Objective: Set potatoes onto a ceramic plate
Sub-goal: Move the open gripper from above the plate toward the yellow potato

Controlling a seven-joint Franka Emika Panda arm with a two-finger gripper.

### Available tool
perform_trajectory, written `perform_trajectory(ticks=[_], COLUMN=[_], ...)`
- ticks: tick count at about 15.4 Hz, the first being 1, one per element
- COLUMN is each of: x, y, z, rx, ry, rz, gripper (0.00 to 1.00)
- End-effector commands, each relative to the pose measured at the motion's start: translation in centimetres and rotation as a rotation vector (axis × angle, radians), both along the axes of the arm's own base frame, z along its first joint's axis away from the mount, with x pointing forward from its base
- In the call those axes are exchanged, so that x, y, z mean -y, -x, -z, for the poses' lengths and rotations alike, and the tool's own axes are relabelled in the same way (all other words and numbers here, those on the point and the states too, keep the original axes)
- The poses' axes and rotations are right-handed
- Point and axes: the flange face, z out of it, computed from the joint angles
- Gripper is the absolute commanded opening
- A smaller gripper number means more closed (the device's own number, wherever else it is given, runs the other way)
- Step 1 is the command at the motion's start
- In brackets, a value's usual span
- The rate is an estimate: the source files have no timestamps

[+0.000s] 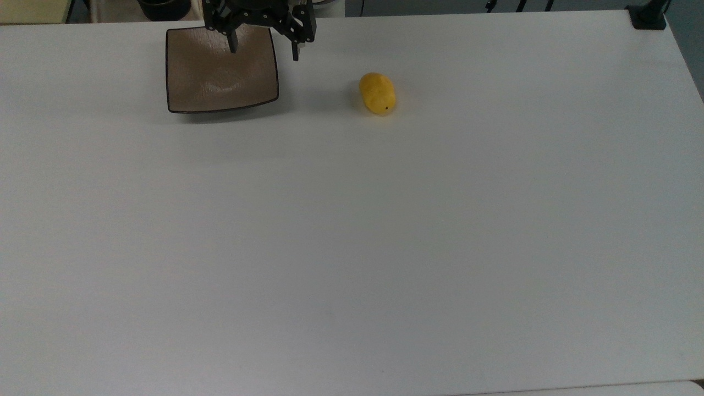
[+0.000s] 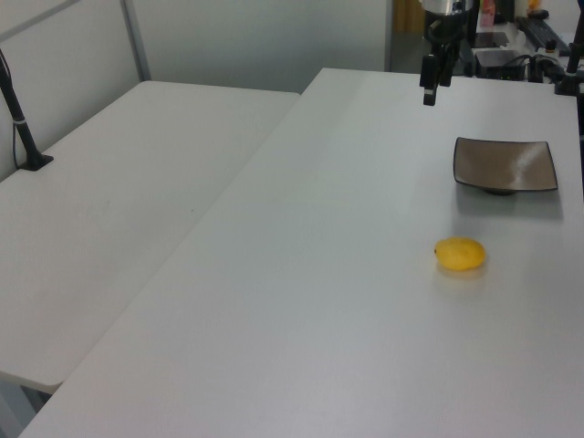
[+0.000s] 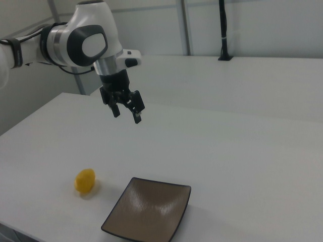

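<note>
Meanwhile the hand (image 3: 126,114) hangs wide open and empty above the bench (image 1: 352,247), while the potato (image 1: 377,93) lies beside the plate (image 1: 220,77).

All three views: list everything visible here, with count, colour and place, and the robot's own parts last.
Smooth oval yellow potato: one, yellow, lying on the table, apart from the plate.
Square shallow brown ceramic plate: one, brown with dark rim, holding nothing, at the top view's upper left.
Large white table: one, white, bearing both.
Second white table: one, white, at the left view's left.
Robot arm: one, white and grey.
Tool: one, black, open, raised above the table.
</note>
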Motion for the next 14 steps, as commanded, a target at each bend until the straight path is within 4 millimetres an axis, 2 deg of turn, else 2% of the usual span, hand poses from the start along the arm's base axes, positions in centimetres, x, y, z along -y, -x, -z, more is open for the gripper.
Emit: perform_trajectory(ticks=[1, 12, 14], x=[-0.25, -0.30, -0.82], y=[0.51, 0.51, 0.34], z=[-0.08, -0.13, 0.40], rx=[0.020, 0.024, 0.040], ry=[0.023, 0.017, 0.008], rz=[-0.017, -0.014, -0.005], gripper=[1.00, 1.00, 1.00])
